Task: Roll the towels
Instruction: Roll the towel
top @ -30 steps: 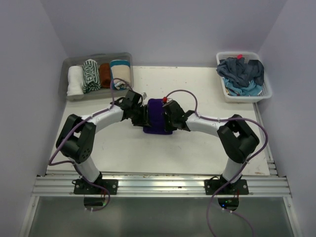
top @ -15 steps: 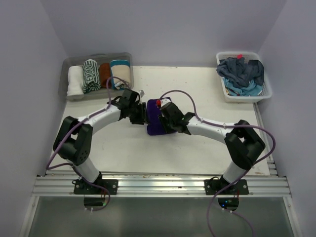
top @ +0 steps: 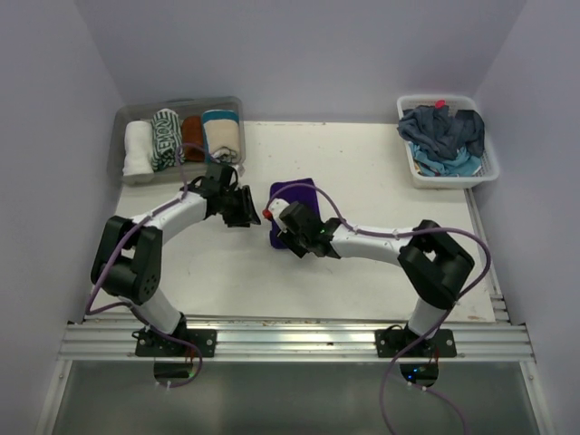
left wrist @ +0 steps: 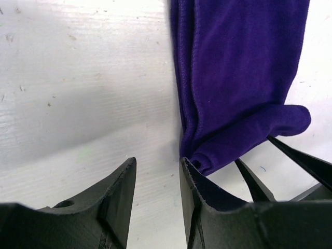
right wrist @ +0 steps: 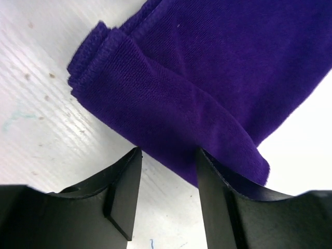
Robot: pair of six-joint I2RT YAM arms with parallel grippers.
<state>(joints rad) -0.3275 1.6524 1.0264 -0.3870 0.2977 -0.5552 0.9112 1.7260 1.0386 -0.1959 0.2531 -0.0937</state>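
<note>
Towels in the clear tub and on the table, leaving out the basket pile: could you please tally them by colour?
White towel: 1
Green-patterned towel: 1
Rust-brown towel: 1
Cream-and-teal towel: 1
Purple towel: 1
Total: 5

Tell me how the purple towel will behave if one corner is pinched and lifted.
Probably floppy: the purple towel lies in soft folds, so a lifted corner would likely drape and unfold. It looks thin, so likely light. Its fuzzy weave should grip rather than slip; pushed along the table, it may bunch up.
</note>
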